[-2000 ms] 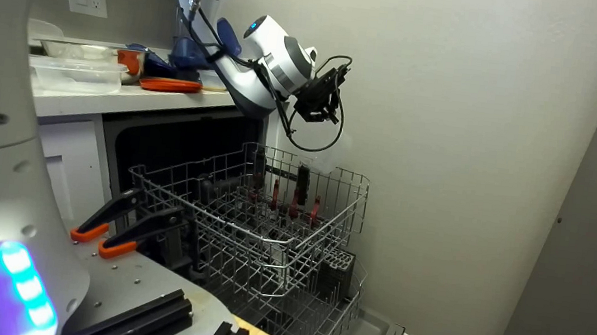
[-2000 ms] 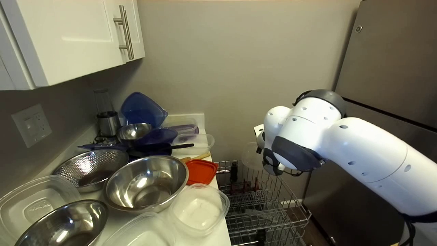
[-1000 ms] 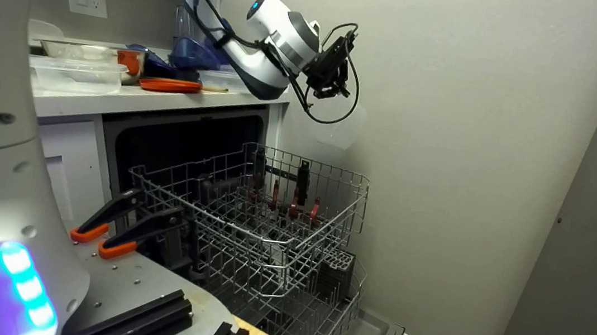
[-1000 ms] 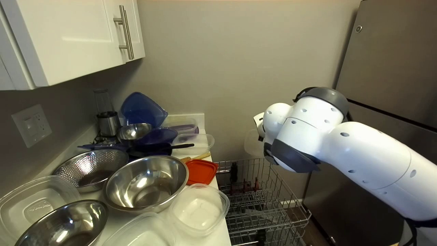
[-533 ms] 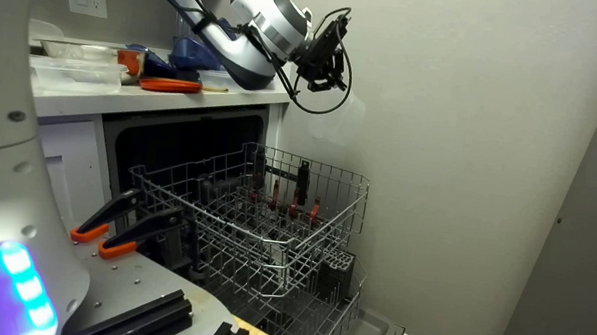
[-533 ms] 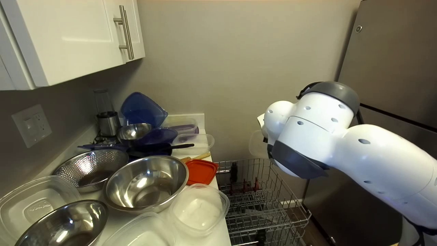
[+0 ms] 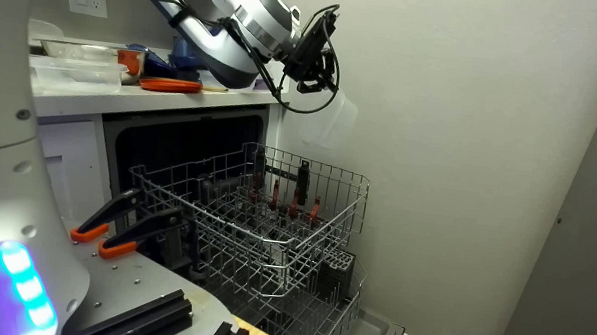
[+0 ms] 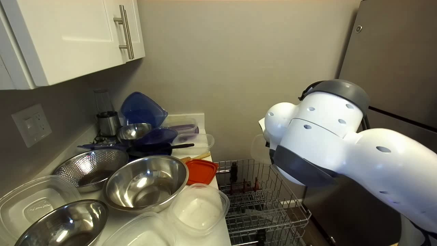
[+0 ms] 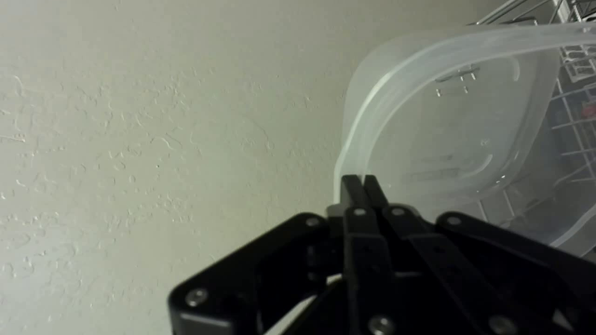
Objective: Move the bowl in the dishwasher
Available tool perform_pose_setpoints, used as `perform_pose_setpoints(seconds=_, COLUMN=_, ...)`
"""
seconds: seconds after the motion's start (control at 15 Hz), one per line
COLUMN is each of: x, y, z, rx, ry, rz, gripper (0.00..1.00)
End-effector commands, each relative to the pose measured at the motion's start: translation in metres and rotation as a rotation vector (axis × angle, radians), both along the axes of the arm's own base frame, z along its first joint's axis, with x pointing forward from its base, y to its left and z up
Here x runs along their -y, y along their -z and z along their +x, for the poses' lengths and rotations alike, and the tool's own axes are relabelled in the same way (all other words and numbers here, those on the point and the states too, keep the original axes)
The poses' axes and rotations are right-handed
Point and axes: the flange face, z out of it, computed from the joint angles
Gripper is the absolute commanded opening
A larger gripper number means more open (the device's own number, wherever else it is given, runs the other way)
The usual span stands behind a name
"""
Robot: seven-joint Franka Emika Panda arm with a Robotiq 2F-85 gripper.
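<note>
The bowl, a translucent whitish container with rounded corners, hangs from my gripper in the wrist view (image 9: 442, 125). It also shows in both exterior views, faint against the wall (image 7: 328, 126) (image 8: 260, 150). My gripper (image 9: 364, 179) is shut on the bowl's rim. In an exterior view the black gripper (image 7: 331, 88) is high above the rack, with the bowl tilted below it. The dishwasher (image 7: 189, 135) stands open, with its dark interior under the counter. Its grey upper wire rack (image 7: 273, 240) is pulled out, below the bowl and apart from it.
A white counter (image 7: 171, 101) above the dishwasher carries steel bowls (image 8: 146, 184), clear containers (image 8: 199, 208), a red lid (image 8: 201, 172) and blue items (image 8: 143, 109). A wall (image 7: 446, 150) is close behind the bowl. A fridge (image 8: 385, 58) stands at the right. A lower rack (image 7: 337, 318) sits below.
The arm has risen with the bowl, from close above the rack's rim to well above it. It then shifted left in an exterior view. The racks have not moved.
</note>
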Motion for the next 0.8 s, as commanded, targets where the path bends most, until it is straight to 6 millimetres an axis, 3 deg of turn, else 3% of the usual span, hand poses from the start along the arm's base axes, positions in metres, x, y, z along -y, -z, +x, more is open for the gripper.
perform_pose_setpoints(seconds=0.0, x=0.003, y=0.001, z=-0.002, rx=-0.004, ry=0.006, rz=0.003, gripper=0.01)
perform_pose_setpoints(seconds=0.53, x=0.004, y=0.0, z=-0.004, rx=-0.006, ry=0.01, rz=0.006, gripper=0.0)
perform_pose_setpoints(seconds=0.73, x=-0.023, y=-0.002, z=0.009, rx=0.054, ry=-0.034, rz=-0.066, gripper=0.0)
